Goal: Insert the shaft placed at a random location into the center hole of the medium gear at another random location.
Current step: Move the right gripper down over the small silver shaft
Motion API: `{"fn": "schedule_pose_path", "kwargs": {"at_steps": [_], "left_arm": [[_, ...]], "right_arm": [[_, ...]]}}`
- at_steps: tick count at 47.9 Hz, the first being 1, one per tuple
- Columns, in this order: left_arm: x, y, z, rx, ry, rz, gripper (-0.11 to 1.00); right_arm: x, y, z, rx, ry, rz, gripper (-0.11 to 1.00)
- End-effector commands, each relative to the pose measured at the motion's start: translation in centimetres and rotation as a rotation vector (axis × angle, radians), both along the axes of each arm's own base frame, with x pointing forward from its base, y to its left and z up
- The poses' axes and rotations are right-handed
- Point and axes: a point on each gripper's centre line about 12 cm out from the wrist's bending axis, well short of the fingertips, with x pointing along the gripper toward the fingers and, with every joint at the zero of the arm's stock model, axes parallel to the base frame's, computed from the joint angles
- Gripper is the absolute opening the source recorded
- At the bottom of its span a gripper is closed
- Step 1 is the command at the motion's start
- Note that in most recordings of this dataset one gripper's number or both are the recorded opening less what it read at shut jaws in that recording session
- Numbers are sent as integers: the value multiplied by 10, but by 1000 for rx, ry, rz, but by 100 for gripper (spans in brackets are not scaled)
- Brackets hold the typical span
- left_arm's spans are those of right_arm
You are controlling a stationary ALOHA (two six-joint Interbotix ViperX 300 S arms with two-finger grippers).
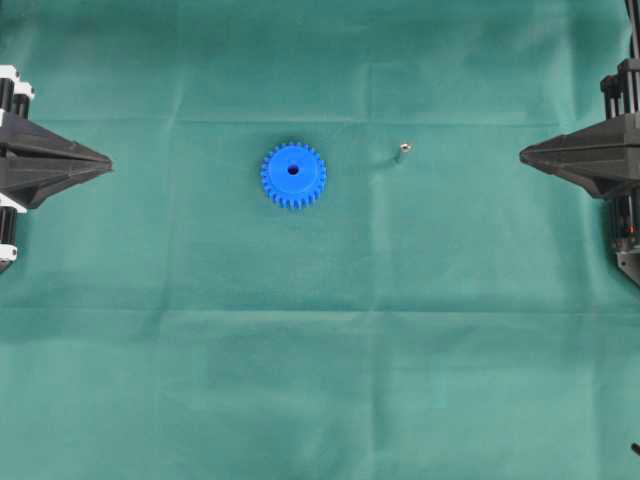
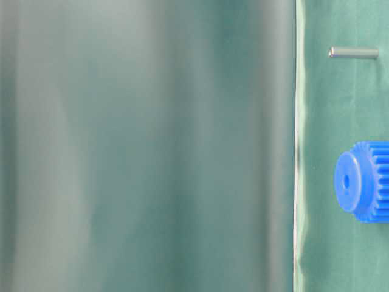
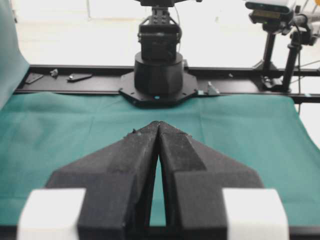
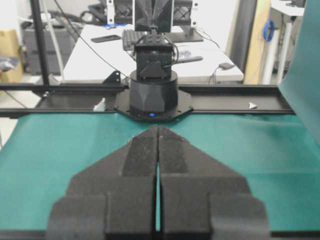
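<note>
— What do we count on the green cloth?

— We count one medium gear, bright blue, lying flat with its toothed rim all round, a little left of the middle in the overhead view. In its face we see one center hole, small and dark. We also count one shaft, a tiny silvery pin, to the right of the gear and apart from it, touching nothing but the cloth.

— And from the table-level view?

— There we see the same two things at the right edge: the gear with its hole facing us, and the shaft well apart from it. The rest of that view is a blurred green sheet.

— How many claws do we see?

— Two. The left gripper sits at the left edge of the cloth, the right gripper at the right edge, both far from gear and shaft. In each wrist view we see the black fingers pressed together to a point, left and right, with nothing pinched between them.
</note>
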Motion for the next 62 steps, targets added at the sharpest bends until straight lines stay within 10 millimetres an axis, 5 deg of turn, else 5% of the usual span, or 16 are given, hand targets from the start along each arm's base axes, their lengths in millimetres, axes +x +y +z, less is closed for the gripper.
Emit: {"fn": "schedule_pose_path", "kwargs": {"at_steps": [1,25,30,41,47,62], "left_arm": [[3,0,13,6,-23,-1,0],[3,0,14,7,-23,-3,0],[3,0,14,7,-23,-3,0],[3,0,13,7,-20,-3,0],[3,0,13,9,-20,-3,0],[3,0,12,11,-12,-2,0]], "right_arm": [[2,-1,4,-6,-1,-7,1],[17,-27,-22,-3,108,-124,4],[24,-34,-35,0,151,-149,23],[43,-53,-76,12,254,-213,86],[53,-62,-100,27,319,-237,78],[72,-72,-151,66,406,-270,78]]}}
